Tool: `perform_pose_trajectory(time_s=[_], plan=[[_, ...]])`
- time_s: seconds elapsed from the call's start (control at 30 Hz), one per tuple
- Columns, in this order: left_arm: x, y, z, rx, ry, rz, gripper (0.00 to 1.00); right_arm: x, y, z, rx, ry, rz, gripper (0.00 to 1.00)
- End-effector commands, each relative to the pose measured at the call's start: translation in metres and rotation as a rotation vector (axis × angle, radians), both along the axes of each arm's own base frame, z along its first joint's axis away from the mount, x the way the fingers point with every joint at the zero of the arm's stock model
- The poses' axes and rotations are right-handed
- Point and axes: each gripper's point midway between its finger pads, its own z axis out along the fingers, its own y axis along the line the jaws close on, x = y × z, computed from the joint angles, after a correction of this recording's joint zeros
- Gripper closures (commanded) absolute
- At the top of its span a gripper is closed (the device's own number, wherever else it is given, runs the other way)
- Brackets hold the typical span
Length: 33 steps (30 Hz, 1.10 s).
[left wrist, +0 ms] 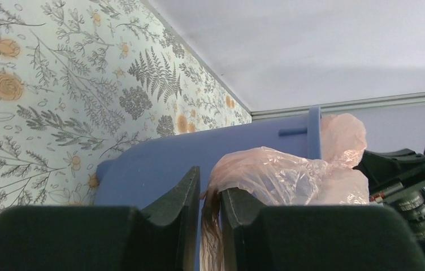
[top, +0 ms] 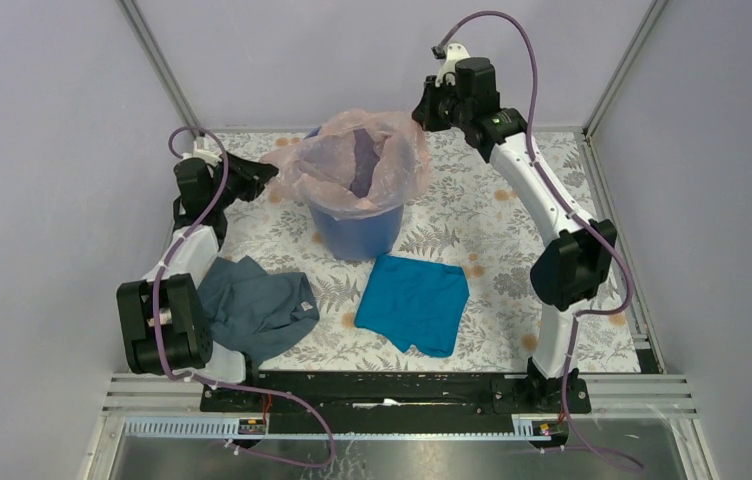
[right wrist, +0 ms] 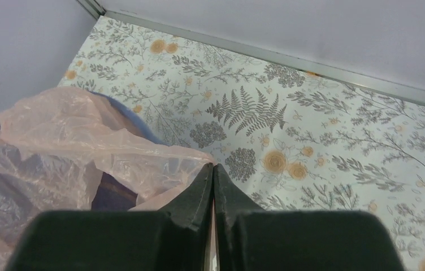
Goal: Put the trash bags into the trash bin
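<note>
The blue trash bin [top: 357, 228] stands at the back middle of the floral table. A thin pink trash bag [top: 352, 160] billows over its mouth and partly hangs inside. My left gripper [top: 270, 172] is at the bag's left edge. In the left wrist view its jaws [left wrist: 211, 180] are drawn narrow, with a bunched strand of the trash bag [left wrist: 278, 169] loose between them and the trash bin's wall [left wrist: 159, 164] just behind. My right gripper [top: 422, 108] holds the bag's right edge, its fingers [right wrist: 213, 167] pressed together on the trash bag's film [right wrist: 86, 141].
A teal cloth [top: 414, 302] lies flat in front of the bin. A crumpled grey cloth [top: 255, 305] lies by the left arm's base. Grey walls close in the back and both sides. A metal rail [top: 402, 392] runs along the near edge.
</note>
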Motion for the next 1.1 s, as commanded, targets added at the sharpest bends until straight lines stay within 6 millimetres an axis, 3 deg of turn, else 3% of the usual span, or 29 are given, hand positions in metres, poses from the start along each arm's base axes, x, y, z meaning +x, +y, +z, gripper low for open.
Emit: perform_pose_trajectory(time_s=[0.0,0.2,0.33,0.43,0.53,0.7,0.8,0.97,1.07], plan=[[0.017,0.001,0.018,0.053,-0.063,0.011,0.78,0.022,0.008,0.026,0.102,-0.063,0.042,0.93],[0.027,0.003,0.001,0.053,-0.023,0.017,0.79,0.048,0.013,0.000,0.135,-0.031,0.049,0.92],[0.035,0.006,-0.014,0.094,0.005,0.020,0.79,0.046,0.035,-0.014,0.180,-0.005,0.164,0.87],[0.037,0.003,-0.037,0.074,0.062,0.001,0.87,0.045,0.044,-0.019,0.232,0.014,0.202,0.85],[0.032,-0.008,-0.053,0.068,0.092,-0.016,0.89,0.047,0.047,-0.017,0.262,0.012,0.202,0.84],[0.019,-0.040,-0.070,0.109,0.134,-0.064,0.89,0.059,0.036,-0.018,0.310,0.032,0.111,0.83],[0.016,-0.049,-0.056,0.114,0.106,-0.071,0.89,0.064,0.025,-0.034,0.360,0.083,0.074,0.89],[0.031,-0.045,-0.009,0.154,0.023,-0.055,0.87,0.059,0.009,-0.088,0.396,0.198,0.071,0.91],[0.039,-0.042,-0.020,0.171,0.064,-0.042,0.88,0.046,0.013,-0.105,0.406,0.248,0.116,0.90]])
